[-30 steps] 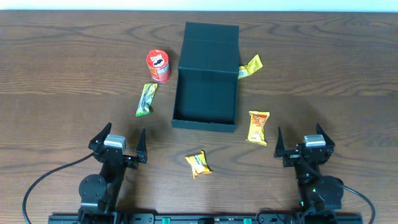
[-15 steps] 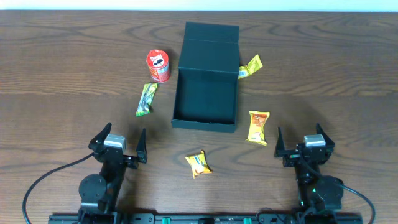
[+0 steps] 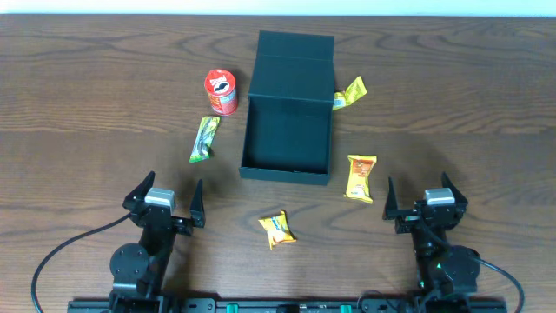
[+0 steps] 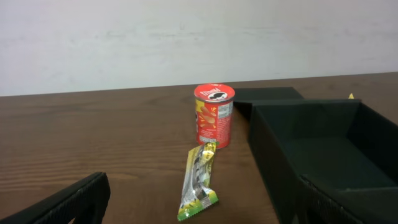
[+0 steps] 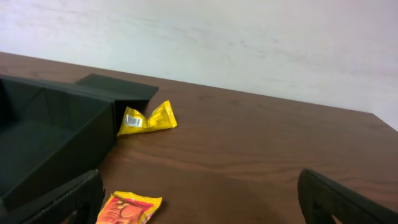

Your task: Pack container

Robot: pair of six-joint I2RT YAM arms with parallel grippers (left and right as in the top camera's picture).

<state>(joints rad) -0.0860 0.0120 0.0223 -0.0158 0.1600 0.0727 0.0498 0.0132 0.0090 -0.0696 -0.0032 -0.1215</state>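
Brown wooden table [image 3: 452,104] bears the open container [image 3: 287,130], pale wall [image 4: 186,37] behind.

A dark brown wooden table [image 3: 87,104] carries the open dark teal container [image 3: 287,135] near its middle, the flap lying flat at 12 o'clock. Around the box: an upright red Pringles can [image 3: 221,92] at 10 o'clock, a green snack packet [image 3: 204,139] at 9, a yellow packet [image 3: 350,92] touching the box at 2, an orange packet [image 3: 360,177] at 4, and a yellow-orange packet [image 3: 277,229] at 6.
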